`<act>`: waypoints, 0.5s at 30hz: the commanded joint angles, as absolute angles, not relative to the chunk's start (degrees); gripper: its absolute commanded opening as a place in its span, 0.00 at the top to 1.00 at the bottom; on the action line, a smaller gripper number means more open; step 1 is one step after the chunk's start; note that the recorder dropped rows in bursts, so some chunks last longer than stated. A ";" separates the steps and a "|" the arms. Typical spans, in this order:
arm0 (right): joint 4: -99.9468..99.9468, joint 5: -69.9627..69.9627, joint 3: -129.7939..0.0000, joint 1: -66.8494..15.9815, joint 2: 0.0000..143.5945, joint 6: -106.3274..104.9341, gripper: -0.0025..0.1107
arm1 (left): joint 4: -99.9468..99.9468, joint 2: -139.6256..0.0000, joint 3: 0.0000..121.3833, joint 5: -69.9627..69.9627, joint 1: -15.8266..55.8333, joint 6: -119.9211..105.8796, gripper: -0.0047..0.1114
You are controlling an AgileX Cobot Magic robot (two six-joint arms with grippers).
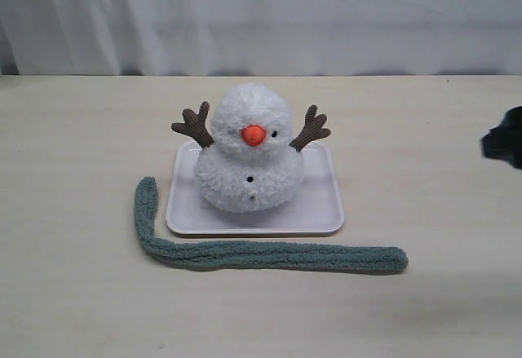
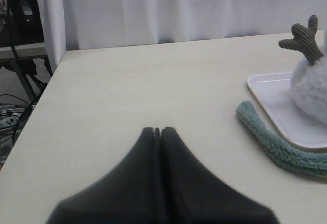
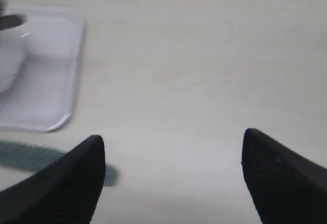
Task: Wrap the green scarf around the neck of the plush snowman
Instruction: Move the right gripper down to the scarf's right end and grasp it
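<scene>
The plush snowman point(image 1: 249, 150) sits upright on a white tray point(image 1: 322, 211), facing the front, its neck point(image 1: 214, 156) bare. The green scarf point(image 1: 269, 254) lies flat on the table, running along the tray's front edge and curling up past its left side. My right gripper point(image 3: 173, 137) stands open over bare table, with the scarf's right end point(image 3: 30, 157) off to one side of it; in the exterior view only a dark bit of it point(image 1: 504, 139) shows at the right edge. My left gripper point(image 2: 157, 130) is shut and empty, well away from the scarf's left end point(image 2: 248, 110).
A white curtain point(image 1: 261, 15) hangs behind the table. The table's left edge point(image 2: 43, 89) drops off to cables and a stand below.
</scene>
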State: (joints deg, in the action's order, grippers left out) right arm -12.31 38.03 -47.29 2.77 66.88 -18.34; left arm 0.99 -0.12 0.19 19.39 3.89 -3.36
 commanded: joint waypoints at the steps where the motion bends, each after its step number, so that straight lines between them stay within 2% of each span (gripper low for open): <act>1: -41.33 43.14 -46.34 -2.51 68.60 -55.62 0.36 | 0.96 0.00 0.00 18.71 3.67 -3.60 0.96; 4: -40.42 41.28 -44.29 -9.46 69.18 -59.96 0.36 | 0.96 0.00 0.00 18.71 3.67 -3.60 0.96; 7: -28.92 36.61 -42.93 -15.55 71.00 -47.10 0.36 | 0.96 0.00 0.00 18.71 3.67 -3.60 0.96; 11: -8.56 37.18 -42.93 -20.69 76.72 -32.78 0.36 | 0.96 0.00 0.00 18.71 3.67 -3.60 0.96; 15: -2.63 34.93 -42.93 -24.01 82.86 -32.46 0.36 | 0.96 0.00 0.00 18.71 3.67 -3.60 0.96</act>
State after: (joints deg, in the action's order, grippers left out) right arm -7.23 37.58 -43.25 -21.95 79.46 -34.09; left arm 0.99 -0.12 0.19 19.39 3.89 -3.36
